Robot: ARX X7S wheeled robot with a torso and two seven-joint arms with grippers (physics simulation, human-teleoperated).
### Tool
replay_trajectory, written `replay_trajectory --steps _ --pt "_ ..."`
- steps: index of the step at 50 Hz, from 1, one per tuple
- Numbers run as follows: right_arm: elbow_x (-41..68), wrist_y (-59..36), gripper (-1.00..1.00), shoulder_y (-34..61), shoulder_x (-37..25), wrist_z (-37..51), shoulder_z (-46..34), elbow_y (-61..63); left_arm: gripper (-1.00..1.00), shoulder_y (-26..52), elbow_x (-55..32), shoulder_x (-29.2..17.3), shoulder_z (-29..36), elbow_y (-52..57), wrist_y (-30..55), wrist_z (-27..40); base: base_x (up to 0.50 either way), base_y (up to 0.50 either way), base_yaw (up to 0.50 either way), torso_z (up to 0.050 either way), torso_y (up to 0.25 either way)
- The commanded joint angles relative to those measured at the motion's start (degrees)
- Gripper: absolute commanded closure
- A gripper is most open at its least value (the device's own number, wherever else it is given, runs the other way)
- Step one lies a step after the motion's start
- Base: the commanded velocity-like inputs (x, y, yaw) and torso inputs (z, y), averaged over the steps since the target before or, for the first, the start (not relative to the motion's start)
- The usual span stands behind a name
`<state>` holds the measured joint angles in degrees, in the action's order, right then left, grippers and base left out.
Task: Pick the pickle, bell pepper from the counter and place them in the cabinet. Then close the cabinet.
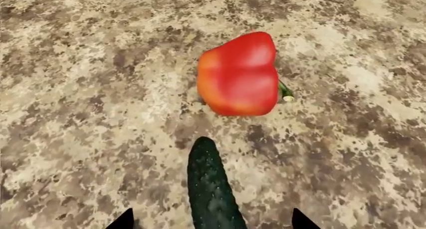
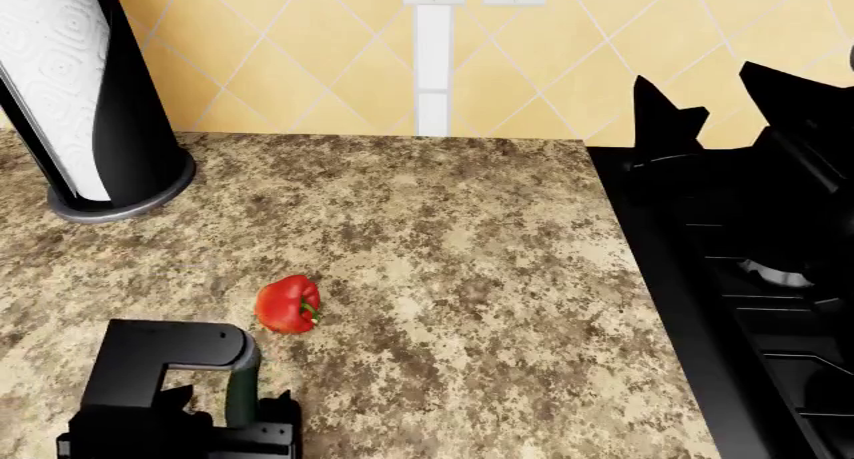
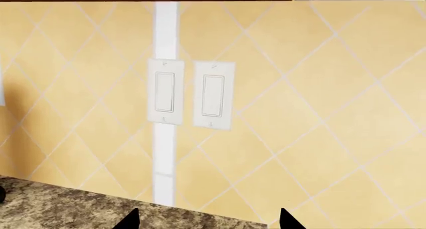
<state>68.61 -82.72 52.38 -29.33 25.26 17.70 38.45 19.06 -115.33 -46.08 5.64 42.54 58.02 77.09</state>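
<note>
left gripper: fingers apart, straddling the dark green bumpy pickle, apparently lined up along it for a grasp | pickle lies on the speckled beige granite counter, near the glossy red bell pepper | right gripper: tips apart, empty, facing the yellow tiled wall | cabinet partly in view

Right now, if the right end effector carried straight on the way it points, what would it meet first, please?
Probably the tiled backsplash, near the two light switches that its wrist view faces above the counter edge. Nothing shows in between, though depth is unclear.
</note>
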Motion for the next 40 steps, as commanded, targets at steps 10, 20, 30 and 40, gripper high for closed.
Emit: replay_trajectory --steps 10,20,30,40 --pt "0.70 2.45 -1.00 -1.34 -0.88 0.55 -0.82 -0.31 -1.00 -8.02 9.80 2.79 -0.38 -2.21 2.39 -8.75 0.00 0.00 0.00 0.000 -0.002" --pt "1.88 2.82 -1.00 -1.46 -1.31 1.42 -0.57 -0.36 1.00 -7.08 7.11 1.91 -0.53 0.94 1.41 -6.95 0.00 0.00 0.00 0.000 -0.004" --pt "3.65 2.80 -1.00 -0.93 -1.86 2.74 -0.11 -0.48 1.00 -4.36 -3.68 -4.22 -8.14 5.95 -4.88 -4.86 0.00 0.00 0.00 0.000 -0.001" --pt "3.60 3.58 -1.00 -0.47 -2.15 2.83 -1.25 -0.87 1.00 -4.58 -12.51 -12.09 -22.45 7.39 -10.58 -5.37 0.00 0.00 0.00 0.000 0.000"
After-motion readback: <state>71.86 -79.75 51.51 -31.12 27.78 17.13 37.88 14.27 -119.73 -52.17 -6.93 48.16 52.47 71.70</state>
